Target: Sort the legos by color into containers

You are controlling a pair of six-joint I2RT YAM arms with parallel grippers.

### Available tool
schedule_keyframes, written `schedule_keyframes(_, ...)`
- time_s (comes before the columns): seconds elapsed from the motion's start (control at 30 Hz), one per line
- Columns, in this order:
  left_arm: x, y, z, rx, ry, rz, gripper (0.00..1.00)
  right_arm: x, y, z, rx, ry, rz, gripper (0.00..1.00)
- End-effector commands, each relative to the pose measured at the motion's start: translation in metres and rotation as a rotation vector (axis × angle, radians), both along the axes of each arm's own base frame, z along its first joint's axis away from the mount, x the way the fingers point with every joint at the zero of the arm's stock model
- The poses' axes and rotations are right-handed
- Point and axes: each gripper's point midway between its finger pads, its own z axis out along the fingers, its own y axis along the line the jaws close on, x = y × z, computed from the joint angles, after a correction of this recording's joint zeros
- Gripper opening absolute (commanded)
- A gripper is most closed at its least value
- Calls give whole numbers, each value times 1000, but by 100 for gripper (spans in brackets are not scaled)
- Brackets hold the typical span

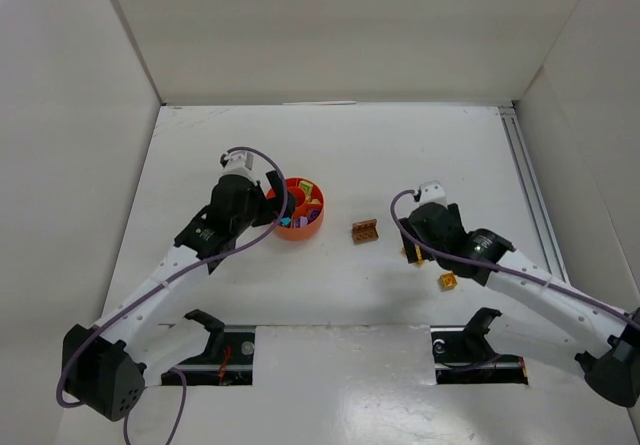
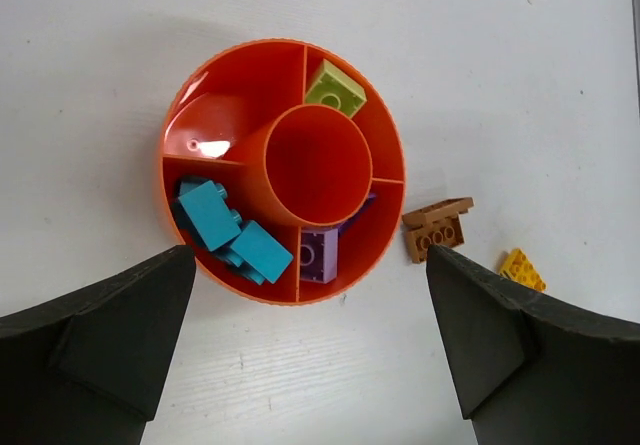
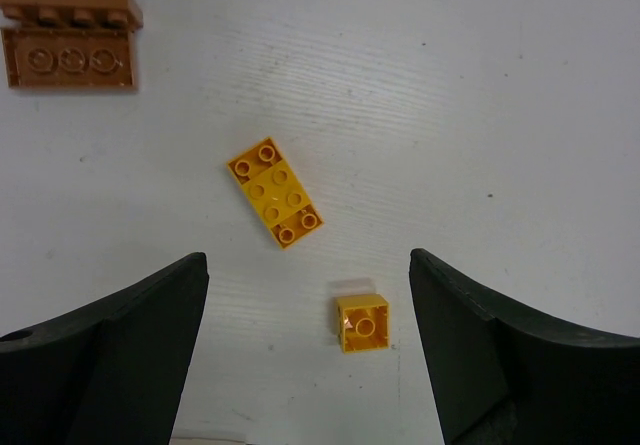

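- Long yellow brick [image 3: 275, 192] lies flat on the desk [image 3: 500, 115] ahead of the right tool [image 3: 305, 260], long axis slanted across the jaw gap; small yellow brick [image 3: 362, 322] sits between the jaws.
- Right tool spread wide, gripping nothing; it's the nearer arm.
- Brown brick [image 3: 68, 45] off to the side, open desk around.
- Left tool [image 2: 310, 255] released, empty, over the orange dish [image 2: 215, 105].

white table [image 1: 420, 145], matte, faintly scuffed. a plain back wall [image 1: 330, 25] rises from the table's far edge, and side walls [image 1: 60, 165] from its left and right edges. a metal rail [image 1: 530, 185] runs along the table's right edge. two black brackets [image 1: 210, 325] sit in recesses at the table's near edge.
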Motion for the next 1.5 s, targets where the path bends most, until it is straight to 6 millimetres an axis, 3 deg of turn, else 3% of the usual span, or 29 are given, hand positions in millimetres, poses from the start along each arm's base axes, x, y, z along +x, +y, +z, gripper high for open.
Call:
schedule_keyframes(0.0,-2,-12,39,-38,-104,-82,100,11,21,-9,11,27,111,86)
schedule_keyframes(0.23,-7,-15,35,-52,-100,-110,100,21,22,-47,-35,139,170,84)
schedule_keyframes(0.43,-2,-12,34,-53,-99,-73,100,34,11,-62,10,209,154,84)
schedule_keyframes(0.53,0,-13,33,-46,-103,-77,100,41,22,-69,62,215,211,84)
schedule_keyframes(0.77,4,-8,30,-34,-98,-38,100,29,26,-97,66,299,258,82)
schedule_keyframes(0.93,7,-4,30,-23,-104,-15,100,23,20,-111,70,344,180,79)
schedule_keyframes(1.13,7,-2,30,-19,-105,-7,100,21,13,-112,63,338,115,63)
schedule_keyframes(1.37,4,-1,37,-23,-113,-7,100,22,13,-110,67,330,116,63)
schedule_keyframes(1.47,2,0,38,-25,-116,-7,100,22,13,-110,67,330,116,49)
